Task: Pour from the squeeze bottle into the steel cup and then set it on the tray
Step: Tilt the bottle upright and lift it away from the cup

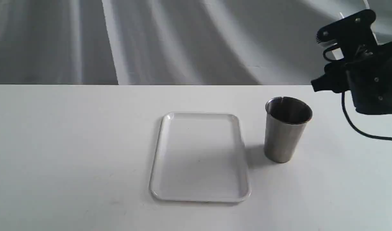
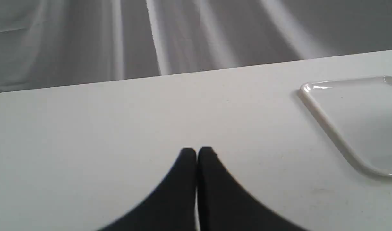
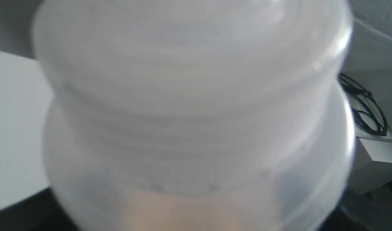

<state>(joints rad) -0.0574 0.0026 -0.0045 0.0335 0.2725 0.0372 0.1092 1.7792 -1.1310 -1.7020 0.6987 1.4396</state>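
The squeeze bottle (image 3: pixel 189 106) fills the right wrist view as a blurred, translucent whitish ribbed body with an amber tint low down. My right gripper (image 3: pixel 196 221) is closed around it, and only dark fingers (image 3: pixel 19 211) show at its sides. The bottle is out of the exterior view, where the black right arm (image 1: pixel 362 67) hangs at the far right edge, above and right of the steel cup (image 1: pixel 286 128). The cup stands upright just right of the white tray (image 1: pixel 200 195), which lies bare. My left gripper (image 2: pixel 197 150) is shut over bare table, left of the tray (image 2: pixel 330 128).
The white table (image 1: pixel 71 154) ends at a far edge in front of a grey draped backdrop (image 1: pixel 183 38). A black cable (image 1: pixel 359 130) trails from the right arm over the table. Coiled black cables (image 3: pixel 364 109) lie beyond the bottle.
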